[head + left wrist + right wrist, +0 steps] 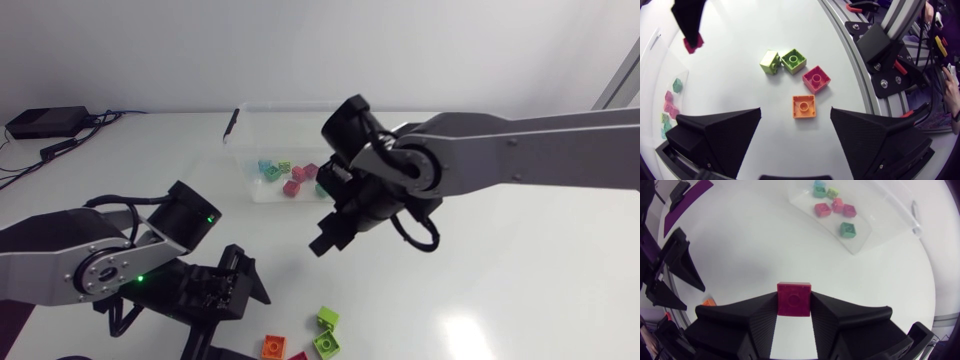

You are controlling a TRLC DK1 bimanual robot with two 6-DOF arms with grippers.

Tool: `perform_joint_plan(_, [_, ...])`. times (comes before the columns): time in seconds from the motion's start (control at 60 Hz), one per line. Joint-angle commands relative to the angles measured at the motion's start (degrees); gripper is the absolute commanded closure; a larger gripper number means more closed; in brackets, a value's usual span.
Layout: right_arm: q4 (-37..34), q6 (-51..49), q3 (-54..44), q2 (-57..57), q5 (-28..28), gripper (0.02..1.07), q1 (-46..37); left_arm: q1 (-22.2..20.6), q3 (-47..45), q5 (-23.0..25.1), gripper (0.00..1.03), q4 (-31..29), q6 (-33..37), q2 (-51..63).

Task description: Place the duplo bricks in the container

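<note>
Near the container (255, 130), right end effector (794, 305) closed on a red brick (794, 296); left end effector (795, 112) wide open.

The left arm (75, 262) is sitting low at the desk's near left, the left jaws standing wide apart and gripping nothing. The right arm (520, 150) is lying stretched past the middle, the right jaws hanging above the desk and pinching a dark red brick (794, 298) from two sides.

Left claw (796, 111) spread wide above counter (740, 75). Orange brick (804, 106) between fingertips; pink brick (816, 79) just beyond; pale green brick (770, 62) and green brick (793, 60) touching, farther.
</note>
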Motion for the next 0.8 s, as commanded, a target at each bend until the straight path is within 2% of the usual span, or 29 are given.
perform_joint_plan(0.0, [-0.72, -1.59, 1.99, -1.93, 1.14, 0.82, -1.55, -1.99, -1.65, -0.59, 0.07, 0.18, -1.27, 2.47])
perform_joint_plan(0.183, [1.12, -1.95, 4.1, -4.22, 2.54, 0.82, -3.22, -4.63, -2.96, -2.26, 0.1, 4.31, -3.9, 6.96])
perform_joint_plan(0.35, [2.53, -2.12, 7.61, -4.66, 2.81, 0.82, -4.98, -5.16, -3.49, -3.67, 0.13, 9.05, -5.31, 11.7])
perform_joint_plan(0.433, [3.23, -2.21, 9.55, -4.57, 2.89, 0.82, -6.03, -5.42, -3.49, -3.76, 0.21, 10.2, -5.75, 12.76])
perform_joint_plan(0.583, [5.96, -2.39, 12.19, -3.69, 3.16, 0.82, -7.7, -6.3, -3.84, -3.76, 0.54, 13.01, -7.51, 13.81])
perform_joint_plan(0.633, [6.83, -2.39, 13.33, -2.9, 3.25, 0.82, -8.23, -6.56, -3.93, -3.76, 0.69, 14.06, -8.12, 14.08])
perform_joint_plan(0.783, [8.77, -2.47, 17.63, 0.88, 3.25, 0.82, -9.29, -6.74, -4.63, -3.76, 0.71, 15.03, -8.12, 12.93])
